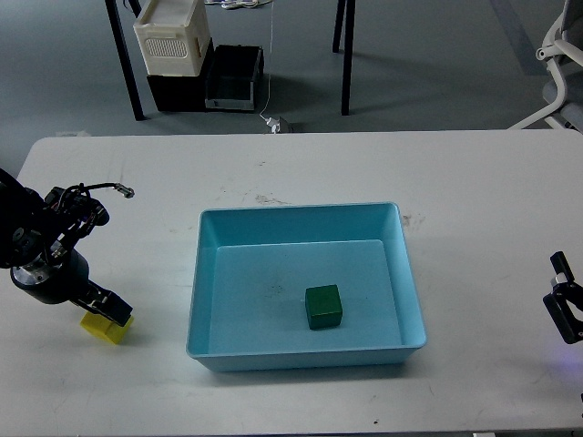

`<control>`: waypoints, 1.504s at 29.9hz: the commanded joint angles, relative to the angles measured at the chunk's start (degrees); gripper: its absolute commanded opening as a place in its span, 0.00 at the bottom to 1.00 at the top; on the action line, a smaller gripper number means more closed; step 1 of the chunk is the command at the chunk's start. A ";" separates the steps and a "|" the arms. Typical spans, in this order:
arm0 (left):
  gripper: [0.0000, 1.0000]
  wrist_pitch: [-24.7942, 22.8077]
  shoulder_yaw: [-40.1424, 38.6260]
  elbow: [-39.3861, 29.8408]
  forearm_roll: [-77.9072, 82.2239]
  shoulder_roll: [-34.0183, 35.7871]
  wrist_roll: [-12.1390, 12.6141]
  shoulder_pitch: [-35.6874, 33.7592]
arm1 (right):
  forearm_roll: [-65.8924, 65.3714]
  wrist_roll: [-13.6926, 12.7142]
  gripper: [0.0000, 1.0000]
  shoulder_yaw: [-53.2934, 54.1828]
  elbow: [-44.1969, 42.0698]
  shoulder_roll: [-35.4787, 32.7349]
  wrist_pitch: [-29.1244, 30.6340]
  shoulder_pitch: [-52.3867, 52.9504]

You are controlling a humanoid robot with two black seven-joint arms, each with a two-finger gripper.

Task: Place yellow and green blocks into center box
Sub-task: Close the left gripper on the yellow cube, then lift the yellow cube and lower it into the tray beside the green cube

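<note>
White surface (301, 168) fills most of the view, a few dark scuffs near its middle. Light blue center box (406, 273) sits on it about centre, slightly toward the near edge, long side facing the robot. Behind the surface on the grey floor: white slotted crate (171, 36) stacked on a black bin (232, 80), black table legs, part of a white chair at top right.

Left arm comes in low at the left edge; left gripper (107, 309) points down at the surface, well left of the box, fingers right on top of the yellow block (105, 328). Fingers are dark and bunched, so can't tell how wide they stand or whether they pinch the block. Right gripper (565, 305) only peeks in at the right edge, well clear of the box, nothing seen in it; opening can't be told.

Green block (323, 306) lies flat on the box floor, near the front wall, right of middle, touching no wall. Yellow block rests on the surface outside the box, near its front-left corner but apart.
</note>
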 commanded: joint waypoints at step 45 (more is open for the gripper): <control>0.15 -5.98 -12.40 -5.75 -16.06 -24.22 0.09 -21.37 | 0.00 0.09 1.00 0.99 -1.41 0.00 0.00 -0.53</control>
